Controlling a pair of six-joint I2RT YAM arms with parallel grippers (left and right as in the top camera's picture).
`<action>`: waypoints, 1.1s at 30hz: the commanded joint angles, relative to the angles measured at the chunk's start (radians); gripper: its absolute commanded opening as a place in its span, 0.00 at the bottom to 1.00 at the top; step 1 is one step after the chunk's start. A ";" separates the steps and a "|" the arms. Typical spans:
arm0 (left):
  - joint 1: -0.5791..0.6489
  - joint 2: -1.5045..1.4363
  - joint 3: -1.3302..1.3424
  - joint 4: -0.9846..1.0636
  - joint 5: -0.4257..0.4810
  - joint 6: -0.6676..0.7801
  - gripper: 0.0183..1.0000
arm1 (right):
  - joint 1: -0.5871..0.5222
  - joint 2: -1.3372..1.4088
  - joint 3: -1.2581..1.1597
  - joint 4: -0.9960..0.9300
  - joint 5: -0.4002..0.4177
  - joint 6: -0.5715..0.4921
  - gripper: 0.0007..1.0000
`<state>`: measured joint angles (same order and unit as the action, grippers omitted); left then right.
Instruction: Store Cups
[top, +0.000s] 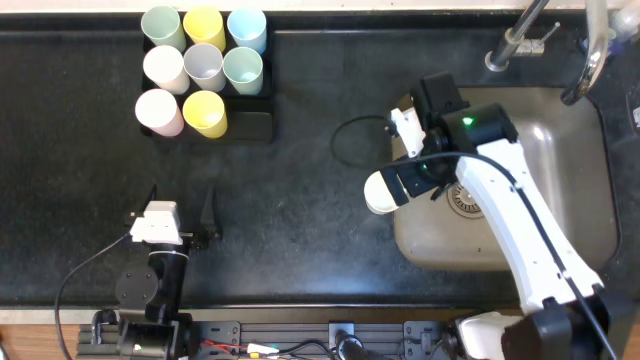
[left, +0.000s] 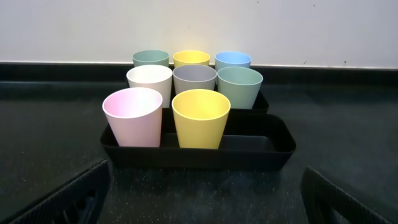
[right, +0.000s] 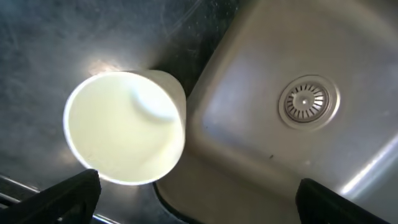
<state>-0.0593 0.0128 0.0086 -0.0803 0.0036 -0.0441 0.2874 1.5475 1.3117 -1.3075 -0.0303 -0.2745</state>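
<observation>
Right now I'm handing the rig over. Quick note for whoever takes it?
Left gripper: open, empty, low over the counter, facing the tray.
Right gripper: open over the cream cup, which sits at the sink edge nearest the tray; it does not look gripped.
Done: eight cups stand in the tray.
Left: grasp the cream cup and put it in the free corner slot.

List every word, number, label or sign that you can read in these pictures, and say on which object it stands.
No text can be read in any view. The cups in the black tray, the cream cup and the sink show plain surfaces, with no print, label or sign.
</observation>
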 joint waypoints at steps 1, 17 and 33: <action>-0.001 -0.010 0.000 -0.004 -0.002 0.022 1.00 | -0.007 0.024 -0.023 0.012 -0.025 -0.070 1.00; -0.001 -0.010 0.000 -0.004 -0.002 0.022 1.00 | -0.007 0.134 -0.050 0.089 -0.022 -0.073 0.88; -0.001 -0.010 0.000 -0.004 -0.002 0.022 1.00 | 0.097 0.045 0.184 -0.014 -0.128 0.033 0.04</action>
<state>-0.0593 0.0128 0.0086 -0.0803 0.0036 -0.0441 0.3538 1.6730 1.3239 -1.3083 -0.1246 -0.3058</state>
